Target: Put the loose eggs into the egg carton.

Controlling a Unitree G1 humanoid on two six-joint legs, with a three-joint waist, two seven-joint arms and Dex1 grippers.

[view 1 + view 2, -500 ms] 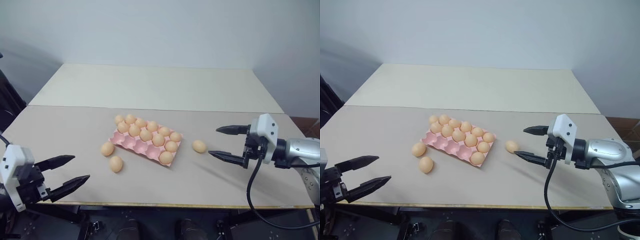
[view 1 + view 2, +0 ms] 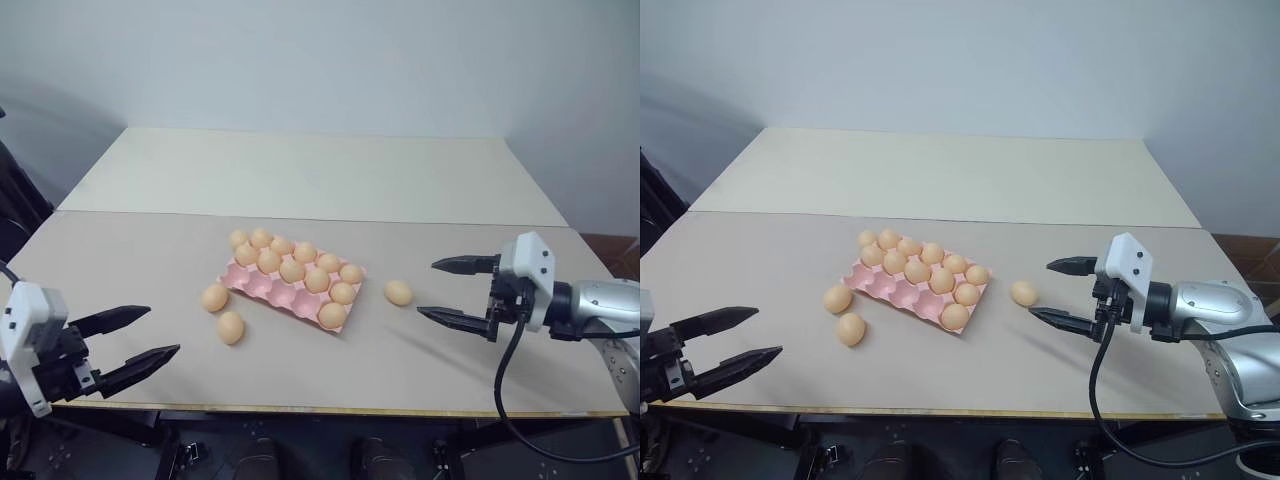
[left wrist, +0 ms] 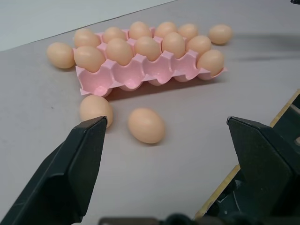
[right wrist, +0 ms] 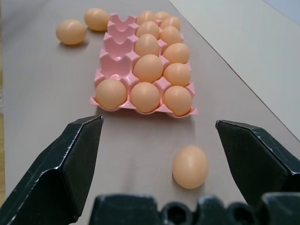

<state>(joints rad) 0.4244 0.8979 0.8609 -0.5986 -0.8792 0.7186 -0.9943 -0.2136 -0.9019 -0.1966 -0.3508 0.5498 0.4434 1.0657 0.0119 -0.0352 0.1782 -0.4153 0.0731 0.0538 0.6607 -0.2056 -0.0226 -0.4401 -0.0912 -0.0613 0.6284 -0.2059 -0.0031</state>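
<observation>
On the table point(image 2: 150, 260) we see the egg carton point(image 2: 293, 291) at centre, three loose eggs point(image 2: 223, 313) just off its left end and one off its right. The left gripper point(image 2: 135, 342) and right gripper point(image 2: 455, 290) both gape wide, empty.

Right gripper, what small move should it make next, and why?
Probably ease the right gripper forward and down so its open fingers straddle the loose egg lying on the table just ahead, beside the egg carton. That egg is the nearest one, and empty cups remain along the carton's near row.
</observation>
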